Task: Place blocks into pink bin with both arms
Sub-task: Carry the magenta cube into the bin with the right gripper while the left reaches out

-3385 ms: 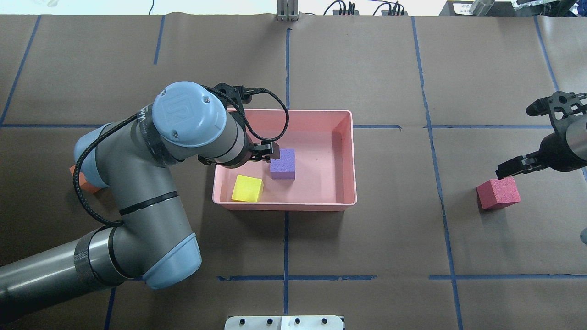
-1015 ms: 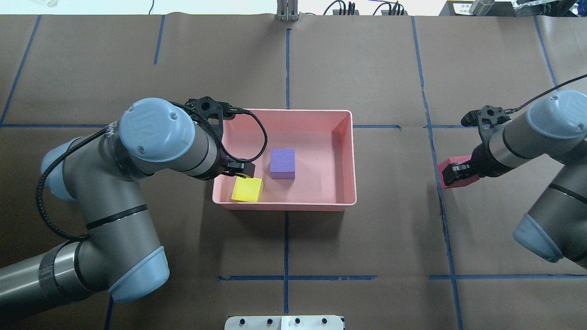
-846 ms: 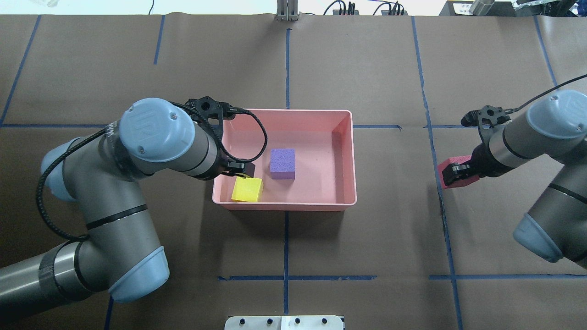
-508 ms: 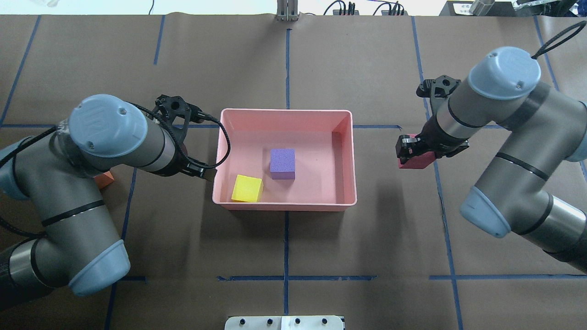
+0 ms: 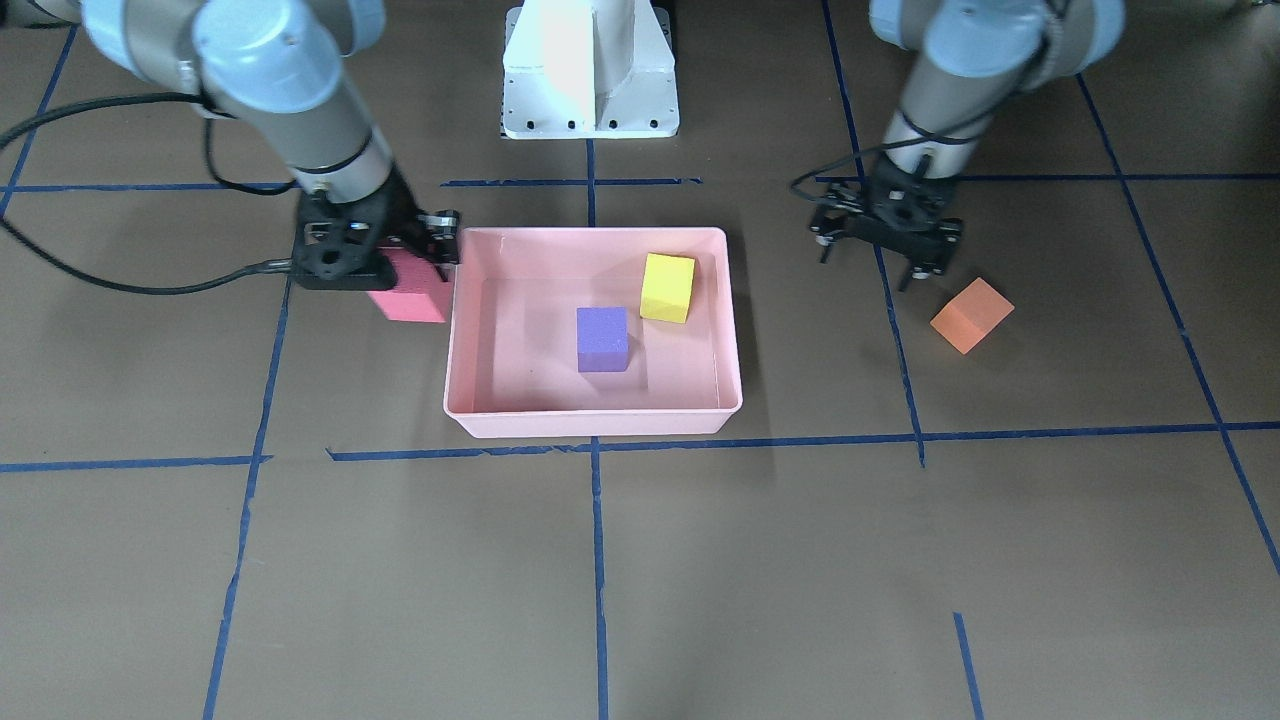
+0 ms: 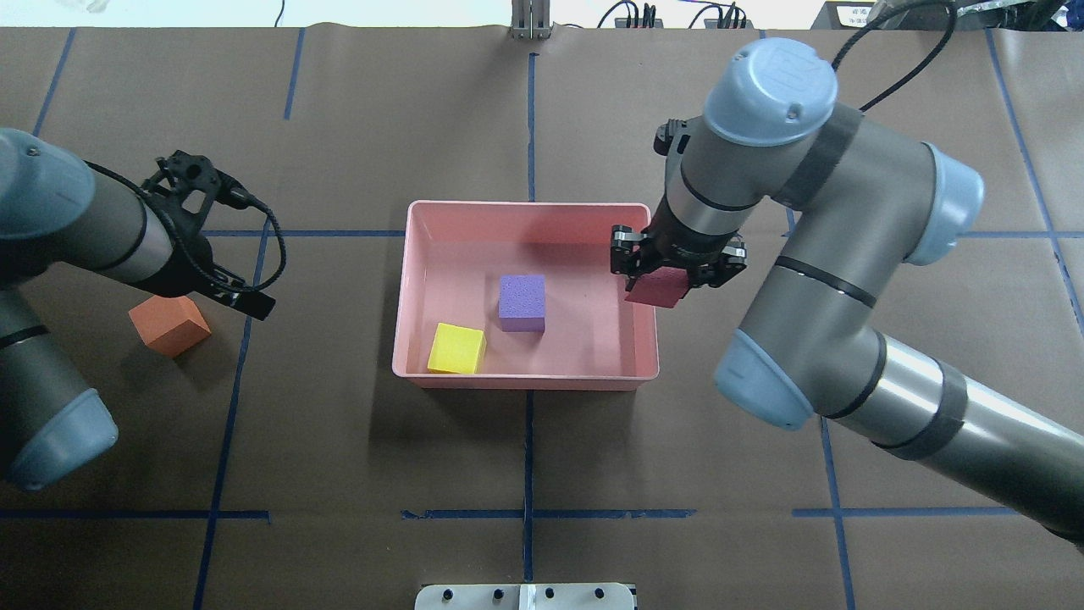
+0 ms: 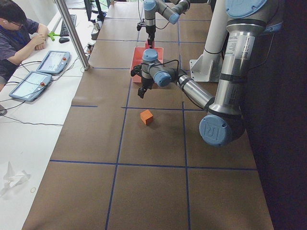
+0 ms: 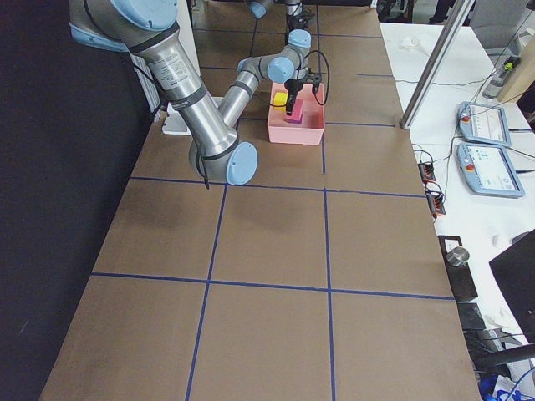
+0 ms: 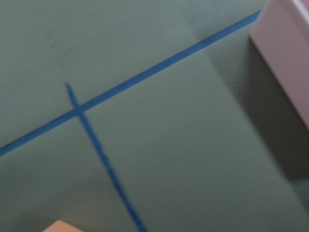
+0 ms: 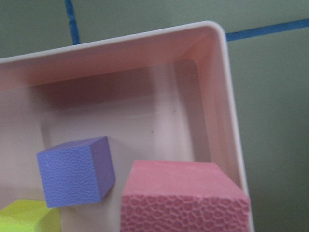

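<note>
Nearest the robot, the small yellow-green foam cube [image 6: 456,348] sits in the near-left corner of the shallow pale pink plastic bin [image 6: 525,379]. The small purple foam cube [image 6: 521,302] rests just beyond it, mid-floor and apart from it. Out on the brown paper-covered table [image 6: 356,474], well to the bin's left, lies the small orange foam cube [image 6: 169,324]. The left gripper [image 5: 882,262] hovers just beside it, its fingers spread and holding nothing. Farther on, the right gripper [image 6: 673,271] clamps the small red foam cube [image 6: 654,290], raised at the bin's right rim (whether fully inside the wall line I cannot tell).
</note>
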Motion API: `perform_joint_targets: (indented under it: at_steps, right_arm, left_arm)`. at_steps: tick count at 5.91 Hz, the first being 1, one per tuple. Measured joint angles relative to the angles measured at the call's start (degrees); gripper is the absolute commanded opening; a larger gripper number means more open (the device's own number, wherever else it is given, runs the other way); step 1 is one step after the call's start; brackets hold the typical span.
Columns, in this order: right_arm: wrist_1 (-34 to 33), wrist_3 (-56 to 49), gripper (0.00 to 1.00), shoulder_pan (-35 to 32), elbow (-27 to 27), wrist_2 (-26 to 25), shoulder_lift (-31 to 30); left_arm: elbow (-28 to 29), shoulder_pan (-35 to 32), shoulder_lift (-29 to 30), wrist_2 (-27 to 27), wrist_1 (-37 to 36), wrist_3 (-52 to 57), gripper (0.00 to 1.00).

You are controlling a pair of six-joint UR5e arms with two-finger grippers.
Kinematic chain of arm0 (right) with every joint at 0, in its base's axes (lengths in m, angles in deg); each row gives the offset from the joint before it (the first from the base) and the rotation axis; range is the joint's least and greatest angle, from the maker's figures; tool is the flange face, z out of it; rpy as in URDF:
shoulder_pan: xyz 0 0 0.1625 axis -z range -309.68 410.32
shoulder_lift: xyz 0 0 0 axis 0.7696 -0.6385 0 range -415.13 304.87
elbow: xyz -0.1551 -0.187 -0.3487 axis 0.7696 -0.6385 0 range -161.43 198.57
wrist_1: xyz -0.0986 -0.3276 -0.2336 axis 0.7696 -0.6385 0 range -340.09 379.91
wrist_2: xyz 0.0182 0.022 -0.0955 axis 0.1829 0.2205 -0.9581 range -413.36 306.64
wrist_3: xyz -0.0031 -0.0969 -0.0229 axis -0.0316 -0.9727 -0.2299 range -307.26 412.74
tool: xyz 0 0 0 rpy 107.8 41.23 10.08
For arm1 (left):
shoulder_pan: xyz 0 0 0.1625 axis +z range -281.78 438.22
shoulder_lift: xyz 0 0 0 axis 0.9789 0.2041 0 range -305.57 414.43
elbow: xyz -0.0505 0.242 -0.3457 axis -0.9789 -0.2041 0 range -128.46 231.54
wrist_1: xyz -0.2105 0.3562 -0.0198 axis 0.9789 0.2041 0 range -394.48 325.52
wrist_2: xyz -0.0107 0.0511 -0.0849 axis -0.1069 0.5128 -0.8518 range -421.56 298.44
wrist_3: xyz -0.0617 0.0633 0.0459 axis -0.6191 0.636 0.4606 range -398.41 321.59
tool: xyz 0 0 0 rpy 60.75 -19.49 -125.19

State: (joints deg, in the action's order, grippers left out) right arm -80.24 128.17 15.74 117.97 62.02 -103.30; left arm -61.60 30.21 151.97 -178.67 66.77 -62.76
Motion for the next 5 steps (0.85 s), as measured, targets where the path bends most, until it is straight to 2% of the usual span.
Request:
perform_joint_targets:
  at_steps: [1,2,5]
  right_arm:
    - [1.1,2.4,1.00,2.5,-1.5,-3.5,1.3]
    - [1.5,3.5,1.00,3.4,-1.8,-4.9,1.4]
    - [1.8,3.4,1.00,3.7,-0.7,-5.7,0.2]
  left_arm:
    - [0.2,-0.9,-1.4,-0.6,0.5,4.0,1.00]
    - [1.0,-1.1,-2.6,-0.8,2.2,7.6,1.00]
    - [12.4,-1.2,-5.4,-1.3,22.4,11.1,1.00]
